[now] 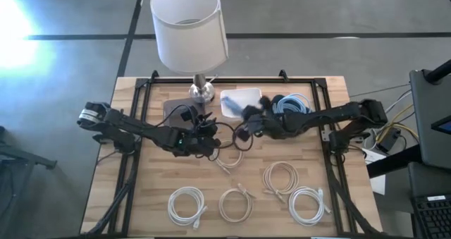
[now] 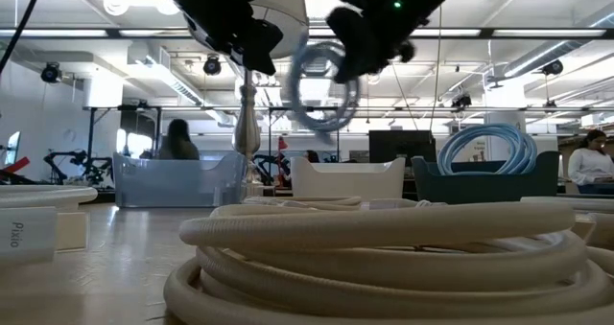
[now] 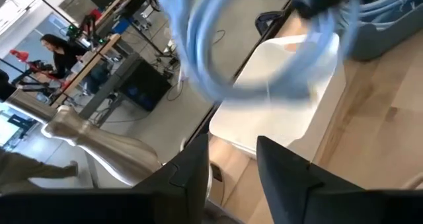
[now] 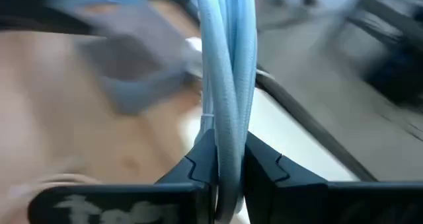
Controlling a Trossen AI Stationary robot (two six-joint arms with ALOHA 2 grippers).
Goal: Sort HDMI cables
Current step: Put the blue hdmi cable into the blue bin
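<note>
A lamp with a white shade [image 1: 188, 26] and metal base [image 1: 201, 91] stands at the far edge of the worktop [image 1: 155, 190], just behind the left end effector [image 1: 206, 135]. Between that base and the right end effector [image 1: 248, 120] sits a white tray [image 1: 236, 100]. Beside the right arm's forearm is a dark bin [image 2: 480, 183] with light blue cable coils [image 1: 291, 103] in it. A grey tray [image 1: 173, 109] lies beside the lamp base, close to the left end effector. In the low view a pale blue tub [image 2: 177, 181] shows at the far side. People sit at desks in the room beyond.

The right end effector hangs above the worktop near the white tray, its fingers [image 4: 264, 168] clamped on a light blue HDMI cable coil [image 2: 324, 85], which hangs on edge below it, clear of the surface. The left end effector is just beside it, fingers [image 3: 284, 178] parted with nothing between them, pointing toward the hanging coil.

Nearer the front edge than both end effectors lie five pale coils, well apart from the fingers: one [image 1: 230, 157] just below the left end effector, then a row of four [image 1: 187, 204] [image 1: 235, 204] [image 1: 281, 176] [image 1: 309, 204]. One of these fills the low view's foreground [image 2: 384, 258].

A card at the low view's edge carries the word "Pixio".
</note>
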